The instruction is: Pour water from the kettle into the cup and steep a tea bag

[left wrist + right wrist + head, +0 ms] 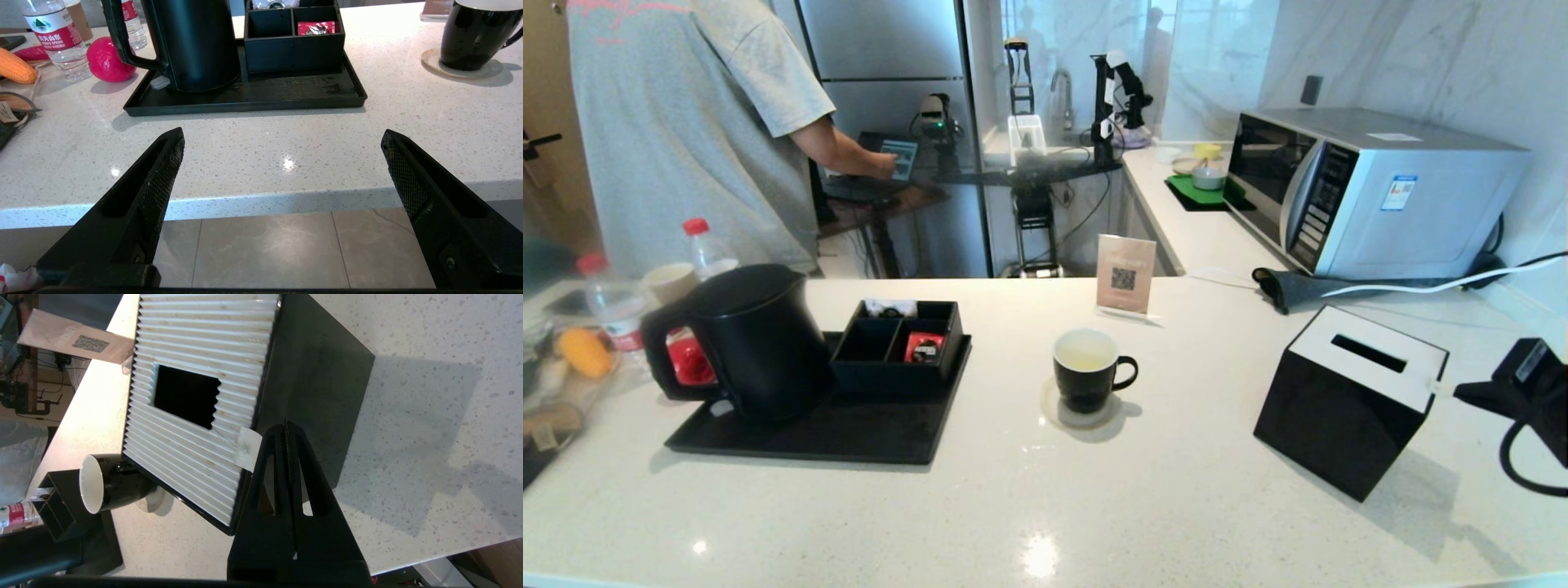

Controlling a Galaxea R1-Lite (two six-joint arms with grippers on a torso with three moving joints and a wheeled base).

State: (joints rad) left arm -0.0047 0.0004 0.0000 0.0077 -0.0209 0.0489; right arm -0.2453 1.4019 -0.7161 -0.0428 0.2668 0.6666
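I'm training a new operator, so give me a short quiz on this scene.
1. True or false: the kettle stands on the tray.
2. The left tool is: A) open, holding nothing; B) shut on the kettle; C) shut on the cup.
3. Fill in: the cup sits on a round ___.

Key: 1 true; 2 A; 3 coaster.
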